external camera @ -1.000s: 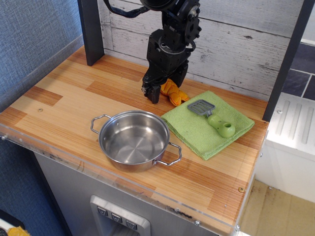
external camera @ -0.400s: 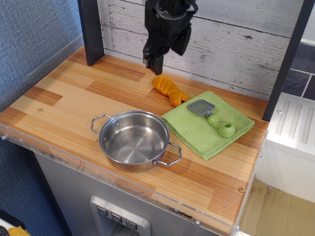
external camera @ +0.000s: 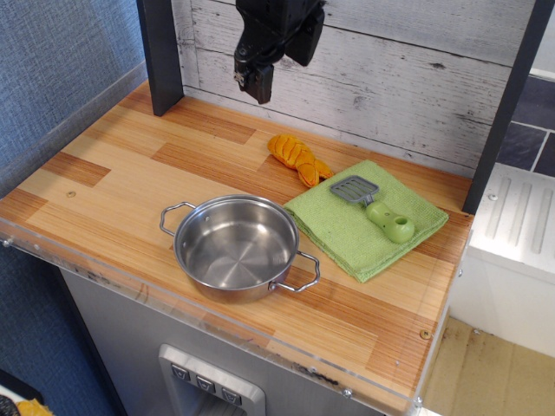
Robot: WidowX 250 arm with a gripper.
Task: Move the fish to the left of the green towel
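The orange-yellow fish (external camera: 297, 159) lies flat on the wooden counter, touching the back-left edge of the green towel (external camera: 368, 221). The towel lies spread at the right of the counter. My black gripper (external camera: 254, 85) hangs high above the counter, up and to the left of the fish, well clear of it and holding nothing. Its fingers point down; I cannot see how far apart they stand.
A steel pot (external camera: 238, 249) with two handles stands at the front middle, just left of the towel. A grey spatula with a green handle (external camera: 378, 209) lies on the towel. A dark post (external camera: 160, 57) stands at the back left, a plank wall (external camera: 416, 78) behind.
The gripper was down at the fish a second ago. It has let the fish lie on the counter and risen, moving up and to the left. The fish now shows in full.
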